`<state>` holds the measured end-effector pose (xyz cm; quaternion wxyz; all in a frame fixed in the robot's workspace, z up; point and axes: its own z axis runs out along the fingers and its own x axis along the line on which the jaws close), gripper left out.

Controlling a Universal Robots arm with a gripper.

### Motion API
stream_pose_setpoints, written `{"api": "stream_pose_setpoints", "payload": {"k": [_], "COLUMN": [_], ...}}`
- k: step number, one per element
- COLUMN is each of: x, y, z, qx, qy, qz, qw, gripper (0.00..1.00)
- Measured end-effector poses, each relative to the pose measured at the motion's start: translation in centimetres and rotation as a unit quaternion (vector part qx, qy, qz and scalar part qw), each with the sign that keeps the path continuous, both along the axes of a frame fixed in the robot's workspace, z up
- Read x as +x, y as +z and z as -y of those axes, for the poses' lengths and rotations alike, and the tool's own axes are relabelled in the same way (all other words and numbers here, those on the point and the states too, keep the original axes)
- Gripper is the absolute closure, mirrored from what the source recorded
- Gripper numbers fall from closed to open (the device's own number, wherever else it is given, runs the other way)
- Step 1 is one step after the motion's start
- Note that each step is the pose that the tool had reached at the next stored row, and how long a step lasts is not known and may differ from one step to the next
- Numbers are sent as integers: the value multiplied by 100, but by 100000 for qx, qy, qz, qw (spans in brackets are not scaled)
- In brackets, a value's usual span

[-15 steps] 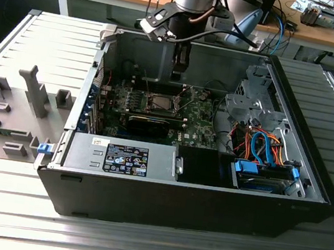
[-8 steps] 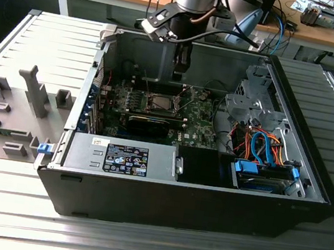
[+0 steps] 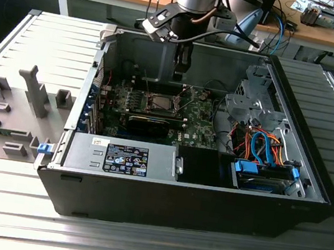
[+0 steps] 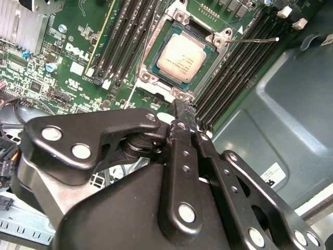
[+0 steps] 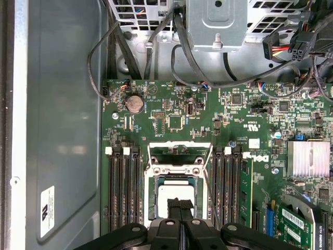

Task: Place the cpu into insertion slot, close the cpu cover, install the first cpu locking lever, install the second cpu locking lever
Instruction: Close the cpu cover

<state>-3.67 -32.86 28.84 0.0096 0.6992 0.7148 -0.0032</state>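
Note:
The cpu (image 4: 181,56) lies flat in the insertion slot (image 4: 147,50) on the green board, its pale silver face up. In the first wrist view the cpu (image 5: 167,195) is partly hidden behind my fingers. The cpu cover (image 5: 179,144) stands swung open at the slot's edge, with green board visible through its frame. One thin wire locking lever (image 4: 257,39) sticks out free beside the slot. My gripper (image 4: 184,112) hangs above the slot's edge, its fingers pressed together with nothing visible between them. In the exterior view the gripper (image 3: 179,73) hovers inside the open computer case over the slot (image 3: 159,103).
Black memory slots (image 5: 125,187) flank the socket on both sides. A long black card (image 3: 148,124) lies in front of the socket, and in front of it a power supply (image 3: 121,158). A drive cage (image 3: 251,106) and blue cables (image 3: 270,150) sit at the exterior view's right. Case walls enclose the board.

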Motion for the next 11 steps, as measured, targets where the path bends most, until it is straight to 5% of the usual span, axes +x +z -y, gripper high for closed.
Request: {"api": "stream_pose_setpoints", "payload": {"k": [11], "x": [33], "y": [-1], "z": [0], "qx": [2], "qy": [5], "qz": [2], "qw": [100000], "gripper": [89]}}
